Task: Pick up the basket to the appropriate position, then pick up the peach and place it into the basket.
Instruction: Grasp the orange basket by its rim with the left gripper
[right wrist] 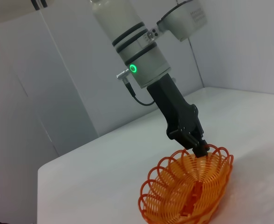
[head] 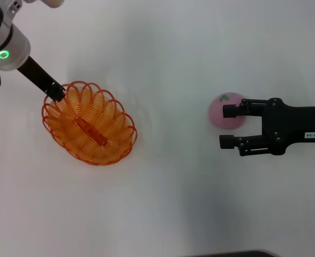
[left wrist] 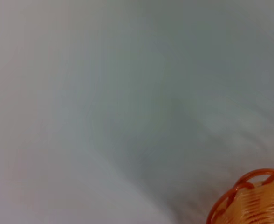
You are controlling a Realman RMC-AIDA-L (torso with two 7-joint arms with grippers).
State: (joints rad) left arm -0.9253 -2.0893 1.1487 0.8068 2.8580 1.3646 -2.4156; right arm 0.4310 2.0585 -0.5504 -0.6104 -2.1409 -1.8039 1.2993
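Observation:
The orange wire basket (head: 89, 123) sits left of centre on the white table. It also shows in the left wrist view (left wrist: 256, 200) and the right wrist view (right wrist: 188, 191). My left gripper (head: 55, 92) is shut on the basket's far-left rim, and the right wrist view shows it (right wrist: 200, 148) pinching the rim from above. The pink peach (head: 219, 113), with a green leaf mark, lies at the right. My right gripper (head: 228, 127) is open and empty beside the peach. Its far finger overlaps the peach's edge, and most of the peach lies outside the gap.
The white table (head: 168, 203) stretches bare between the basket and the peach. A dark edge (head: 227, 254) shows at the table's near side.

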